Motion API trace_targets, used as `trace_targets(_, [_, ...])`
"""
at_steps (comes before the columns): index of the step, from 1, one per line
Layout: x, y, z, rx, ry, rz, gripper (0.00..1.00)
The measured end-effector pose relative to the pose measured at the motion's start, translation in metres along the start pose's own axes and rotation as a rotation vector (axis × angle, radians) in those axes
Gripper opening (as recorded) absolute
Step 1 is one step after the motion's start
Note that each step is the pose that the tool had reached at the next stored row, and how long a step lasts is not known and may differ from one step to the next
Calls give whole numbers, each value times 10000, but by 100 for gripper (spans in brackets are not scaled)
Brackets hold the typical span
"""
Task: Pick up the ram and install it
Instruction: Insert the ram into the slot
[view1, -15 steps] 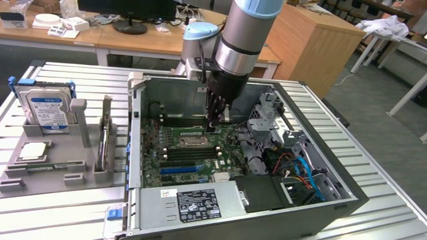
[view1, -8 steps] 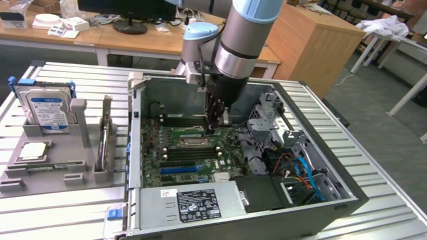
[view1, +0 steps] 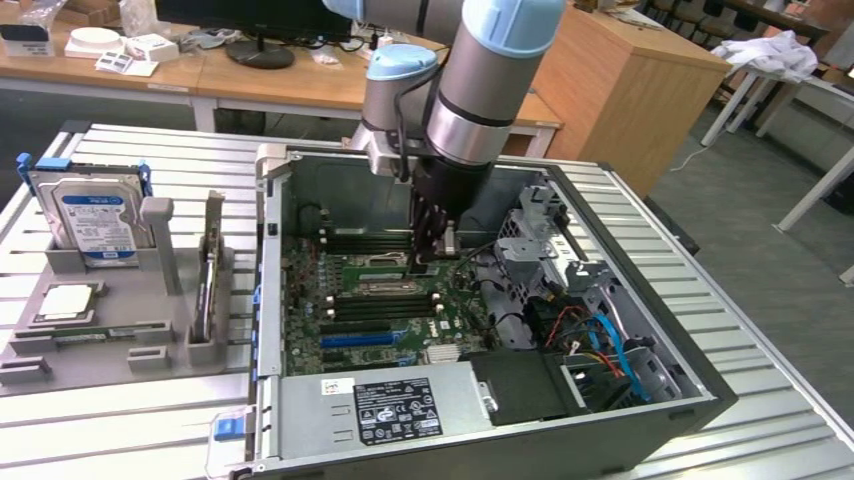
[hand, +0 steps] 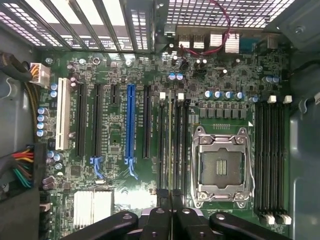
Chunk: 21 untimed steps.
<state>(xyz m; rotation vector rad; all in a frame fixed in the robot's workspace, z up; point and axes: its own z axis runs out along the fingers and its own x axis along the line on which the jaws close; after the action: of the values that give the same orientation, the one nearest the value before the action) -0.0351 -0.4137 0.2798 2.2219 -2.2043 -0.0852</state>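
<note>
The ram is a narrow green stick held on edge in my gripper above the motherboard's black slots, beside the empty processor socket. In the wrist view the ram runs edge-on, as long as the slots next to it. My gripper reaches down into the open computer case, with its tip at one end of the ram. Its black fingers are closed on that end of the stick, gripping it between them.
A grey holder tray at the exterior view's left carries a silver hard drive with a blue label and a square silver processor chip. Inside the case, a drive cage, coloured cables and the power supply crowd the gripper.
</note>
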Motion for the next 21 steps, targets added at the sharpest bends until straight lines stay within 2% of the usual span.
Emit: trace_targets(21, [7, -10, 210, 1, -1, 0, 12])
